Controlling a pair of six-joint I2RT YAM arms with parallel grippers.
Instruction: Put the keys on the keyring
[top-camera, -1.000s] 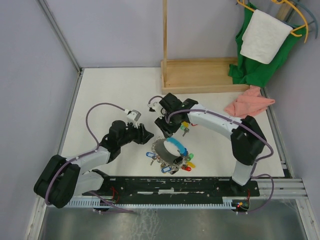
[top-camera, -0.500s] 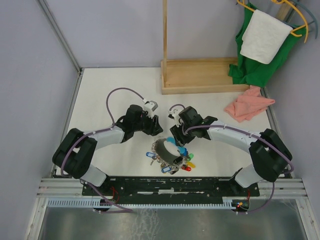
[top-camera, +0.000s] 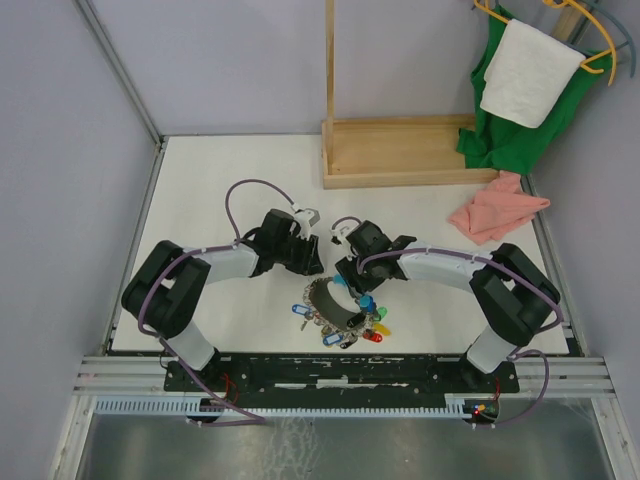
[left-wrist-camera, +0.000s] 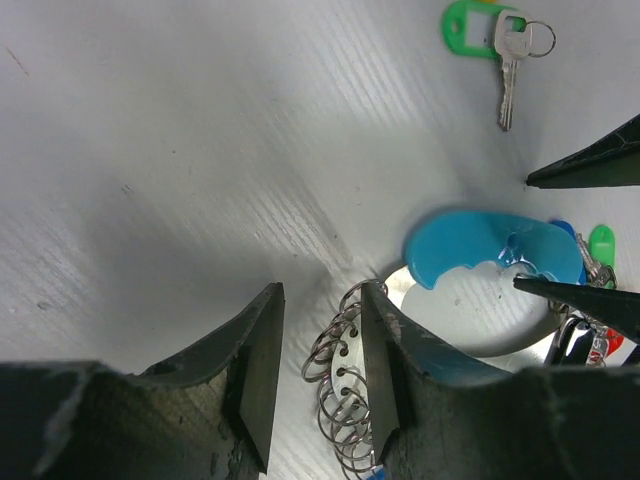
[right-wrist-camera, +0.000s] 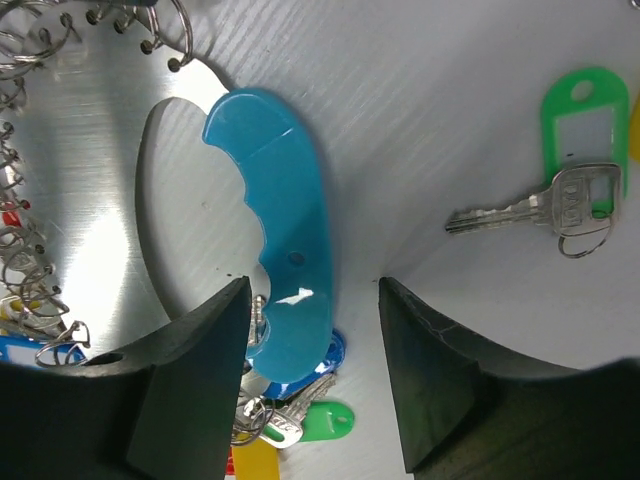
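Supporting table (top-camera: 200, 190): we see a white top; the keyring (top-camera: 335, 300) lies flat on it near the front edge, and we place everything else from that ring.
left arm (top-camera: 215, 265): it bends in from the keyring's left side, its wrist above the ring's far-left rim.
right arm (top-camera: 450, 265): it bends in from the keyring's right side, its wrist above the ring's far-right rim.
wooden stand (top-camera: 400, 150): a low tray with an upright post, well beyond the keyring.
green cloth (top-camera: 500, 135): it hangs far beyond and to the right of the keyring, with a white towel (top-camera: 525, 75) over it.
pink cloth (top-camera: 497, 212): crumpled on the table, well to the keyring's right.
keyring, close up: part blue band (right-wrist-camera: 285, 200), part grey metal plate, with tagged keys (top-camera: 365, 325) bunched on its near side.
left gripper (left-wrist-camera: 320, 300): its jaws stand partly apart and straddle the small wire rings (left-wrist-camera: 335, 385) on the keyring's rim; we see a gap beside the rings, so nothing is clamped.
right gripper (right-wrist-camera: 312, 290): its jaws stand wide apart, one on each side of the blue band; we see bare table between the band and one finger, so nothing is held.
loose key (right-wrist-camera: 530, 205): silver with a green tag, flat on the table outside the keyring, off the blue band's outer edge and clear of it; the top view hides it under the right arm.
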